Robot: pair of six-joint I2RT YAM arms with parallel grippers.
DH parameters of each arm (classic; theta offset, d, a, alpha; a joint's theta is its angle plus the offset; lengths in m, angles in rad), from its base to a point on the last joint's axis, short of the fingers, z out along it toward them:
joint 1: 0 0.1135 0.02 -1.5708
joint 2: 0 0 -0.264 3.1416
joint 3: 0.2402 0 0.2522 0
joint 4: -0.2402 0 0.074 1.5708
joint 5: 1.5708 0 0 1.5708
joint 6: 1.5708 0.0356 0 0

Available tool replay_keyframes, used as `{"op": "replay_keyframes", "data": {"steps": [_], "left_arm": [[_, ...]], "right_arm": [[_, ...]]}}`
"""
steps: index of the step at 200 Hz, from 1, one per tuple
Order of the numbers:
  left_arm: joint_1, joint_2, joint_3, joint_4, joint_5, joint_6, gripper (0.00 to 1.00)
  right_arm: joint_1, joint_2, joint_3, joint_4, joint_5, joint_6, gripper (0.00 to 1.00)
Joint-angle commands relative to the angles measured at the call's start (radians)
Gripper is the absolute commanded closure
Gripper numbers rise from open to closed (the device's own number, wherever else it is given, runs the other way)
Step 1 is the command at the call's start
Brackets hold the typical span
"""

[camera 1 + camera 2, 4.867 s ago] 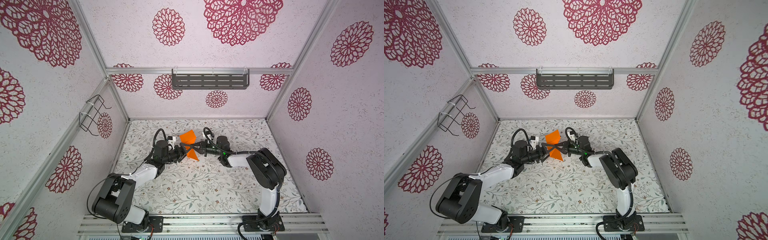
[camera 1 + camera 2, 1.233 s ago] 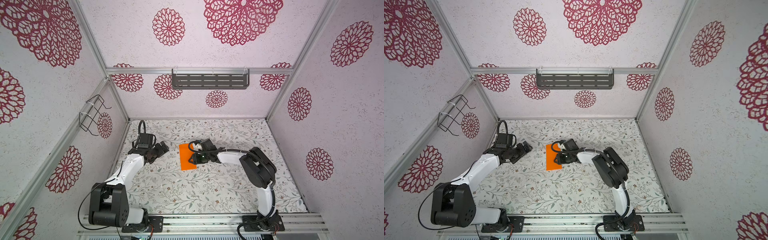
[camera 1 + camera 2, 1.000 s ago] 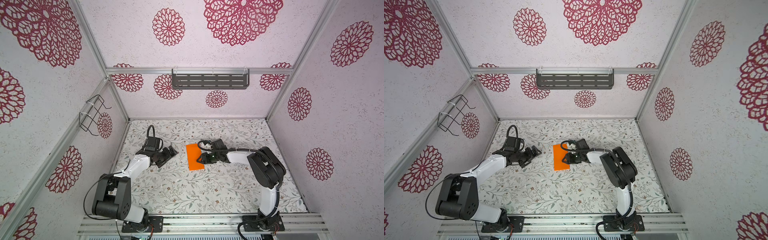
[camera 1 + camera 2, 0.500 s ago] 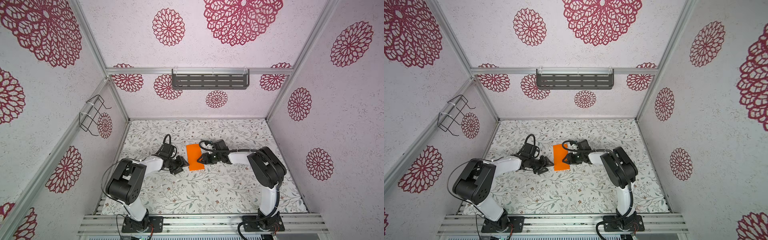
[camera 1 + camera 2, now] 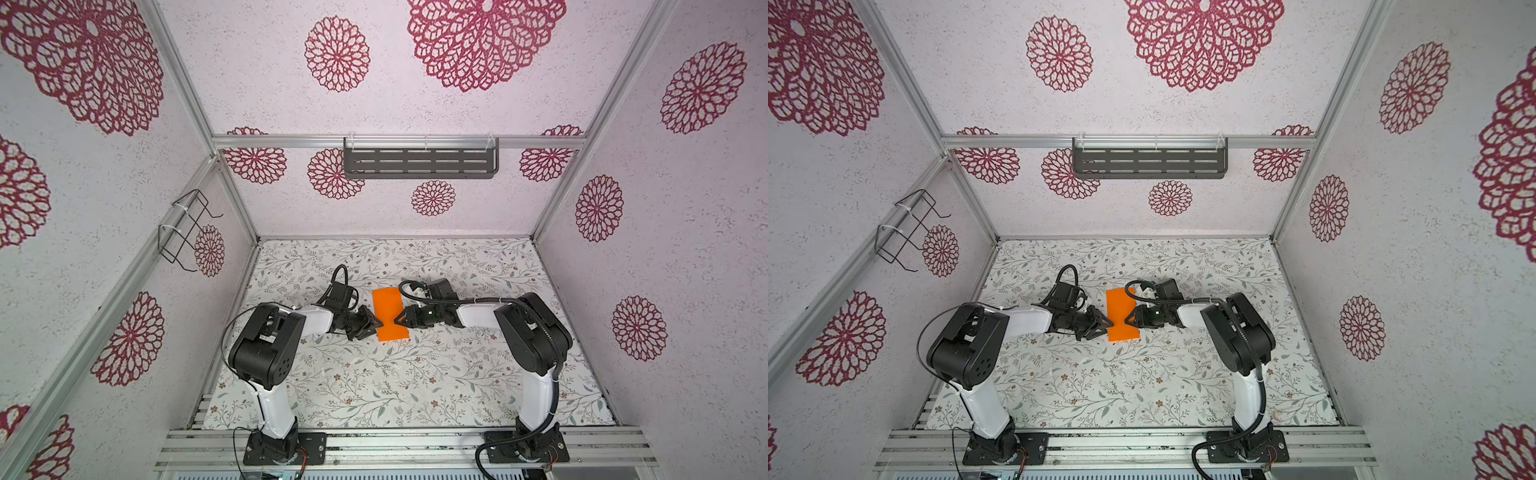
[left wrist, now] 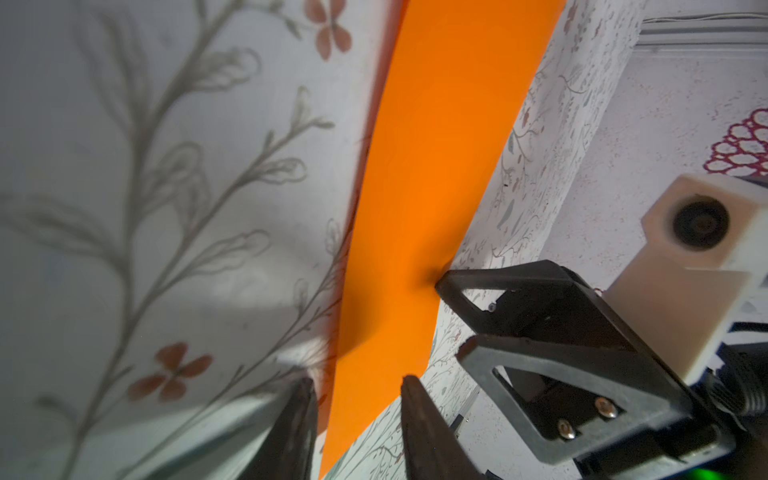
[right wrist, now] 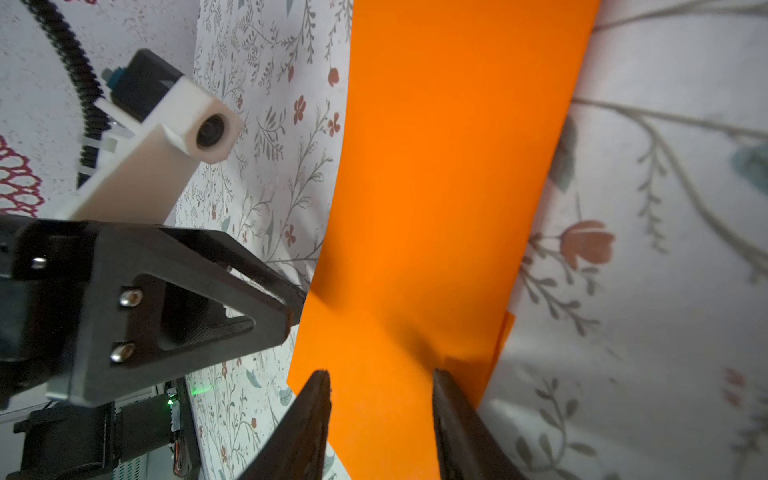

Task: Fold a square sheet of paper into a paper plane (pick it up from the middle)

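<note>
orange sheet [image 5: 388,311] flat on worktop [image 5: 374,386]: thin, light, floppy. left end effector [image 5: 374,326] & right end effector [image 5: 398,320] both part open at its mid edges; prob pinch there.

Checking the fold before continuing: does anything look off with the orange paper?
Slightly: beside the right pincer, a lower layer of the orange paper pokes past the top layer, so folded edges aren't flush.
</note>
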Motion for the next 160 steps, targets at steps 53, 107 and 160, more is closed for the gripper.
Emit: {"op": "replay_keyframes", "data": {"steps": [53, 107, 160], "left_arm": [[0.023, 0.070, 0.027, 0.189, 0.076, -0.042, 0.68], [0.038, 0.084, 0.009, 0.245, 0.094, -0.059, 0.77], [0.037, 0.116, 0.048, 0.121, 0.078, -0.040, 0.93]], "right_arm": [[-0.013, 0.057, -0.023, -0.043, -0.028, -0.007, 0.54], [-0.023, 0.065, -0.009, -0.053, -0.039, -0.033, 0.53], [-0.022, 0.005, 0.017, -0.061, 0.026, -0.105, 0.45]]}}
